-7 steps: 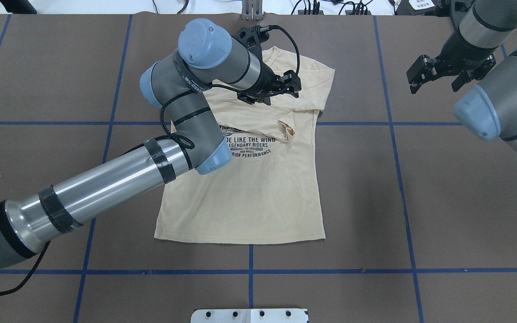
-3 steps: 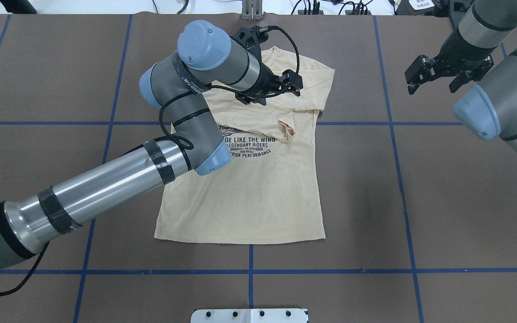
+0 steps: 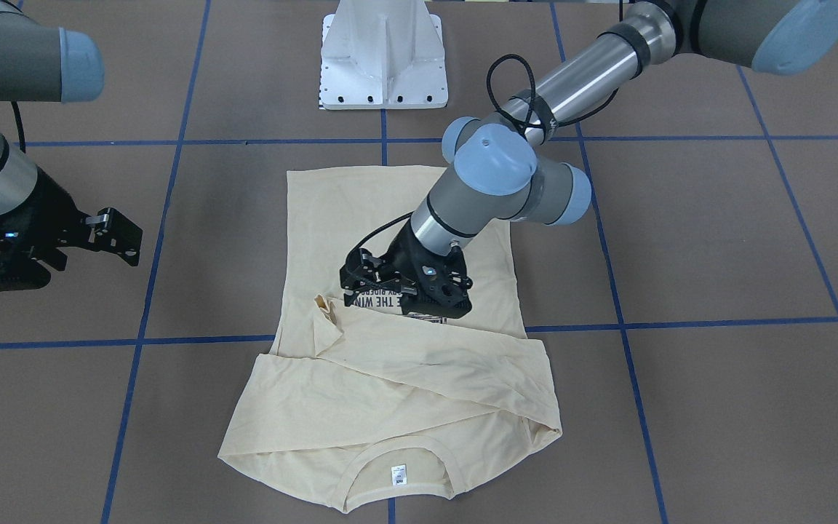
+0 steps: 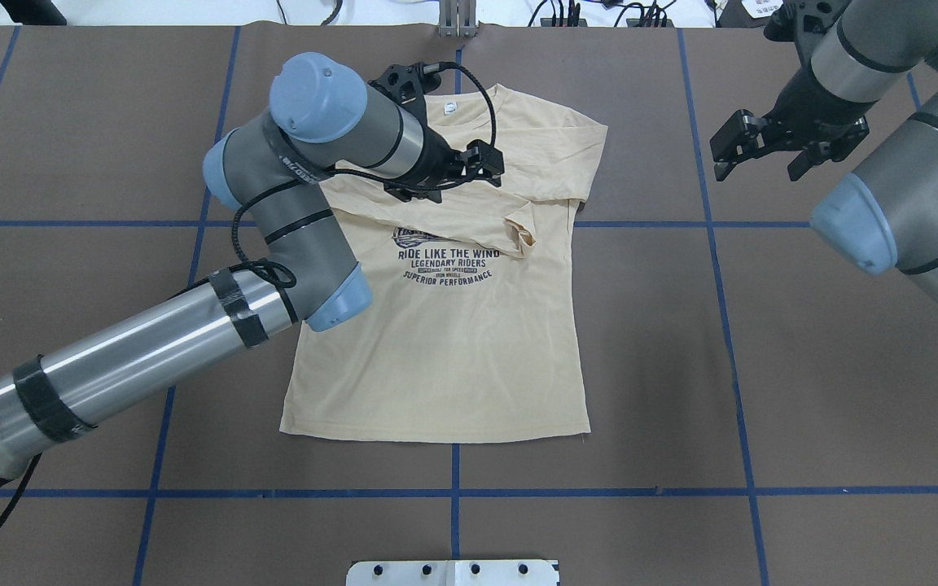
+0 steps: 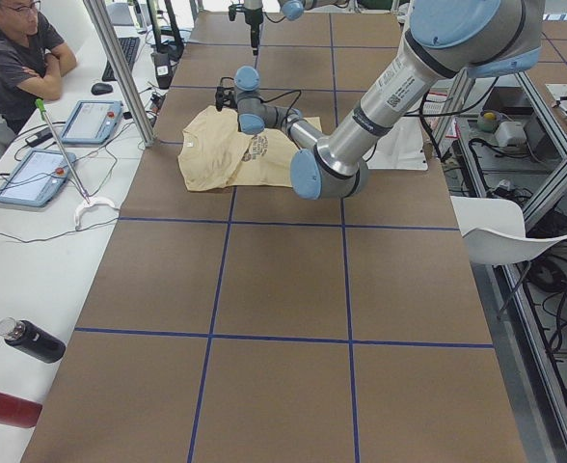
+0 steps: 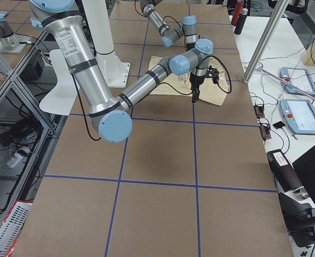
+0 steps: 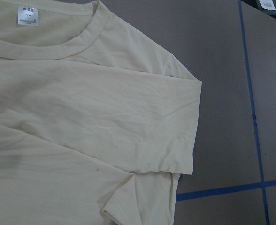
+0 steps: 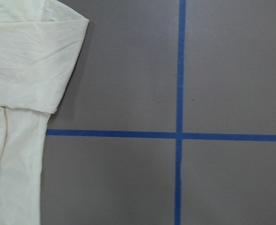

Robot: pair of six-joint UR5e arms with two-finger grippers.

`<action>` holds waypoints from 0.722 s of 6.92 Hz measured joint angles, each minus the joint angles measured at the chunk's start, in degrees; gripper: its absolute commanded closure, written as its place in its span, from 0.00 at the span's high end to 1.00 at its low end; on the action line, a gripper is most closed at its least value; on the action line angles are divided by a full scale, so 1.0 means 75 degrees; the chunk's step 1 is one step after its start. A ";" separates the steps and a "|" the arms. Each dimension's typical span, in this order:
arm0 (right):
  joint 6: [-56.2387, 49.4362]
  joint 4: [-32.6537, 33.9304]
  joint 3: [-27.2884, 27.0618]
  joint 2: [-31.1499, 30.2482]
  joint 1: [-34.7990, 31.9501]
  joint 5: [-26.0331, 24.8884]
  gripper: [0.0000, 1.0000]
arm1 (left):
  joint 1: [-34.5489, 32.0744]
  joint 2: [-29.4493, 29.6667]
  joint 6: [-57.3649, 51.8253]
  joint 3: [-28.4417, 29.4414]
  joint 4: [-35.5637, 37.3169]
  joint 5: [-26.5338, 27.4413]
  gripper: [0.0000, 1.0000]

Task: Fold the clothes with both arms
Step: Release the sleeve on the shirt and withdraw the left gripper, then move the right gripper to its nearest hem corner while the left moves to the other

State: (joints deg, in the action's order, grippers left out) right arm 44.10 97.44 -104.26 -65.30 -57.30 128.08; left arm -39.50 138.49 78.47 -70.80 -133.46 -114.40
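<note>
From across the table, the T-shirt (image 3: 404,378) lies flat in the middle of the table (image 3: 681,218) with both sleeves laid over its chest. The left gripper (image 3: 401,291) hangs just above the print, jaws apart and empty, and a low sweep there could snag a loose sleeve and pull the fold open. From overhead, the right gripper (image 4: 758,150) hangs spread and empty, well off the shirt's side, and the bunched cuff (image 4: 518,232) looks likely to make any next fold lopsided.
</note>
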 measured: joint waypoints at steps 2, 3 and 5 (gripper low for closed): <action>0.1688 -0.1305 -0.0050 -0.0164 0.1015 -0.0037 1.00 | -0.0192 -0.1315 -0.0036 -0.2119 0.1175 -0.0002 1.00; 0.2344 -0.1838 -0.0051 -0.0282 0.1553 -0.0161 1.00 | -0.0251 -0.1814 -0.0045 -0.3008 0.1623 0.0003 1.00; 0.3599 -0.2783 0.0009 -0.0449 0.2788 -0.0892 0.99 | -0.0294 -0.2639 -0.0299 -0.4169 0.1941 0.0029 1.00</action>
State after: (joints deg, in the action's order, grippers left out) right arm 71.09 76.57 -104.19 -68.67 -36.39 121.39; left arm -41.70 118.70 76.22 -102.07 -118.91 -114.18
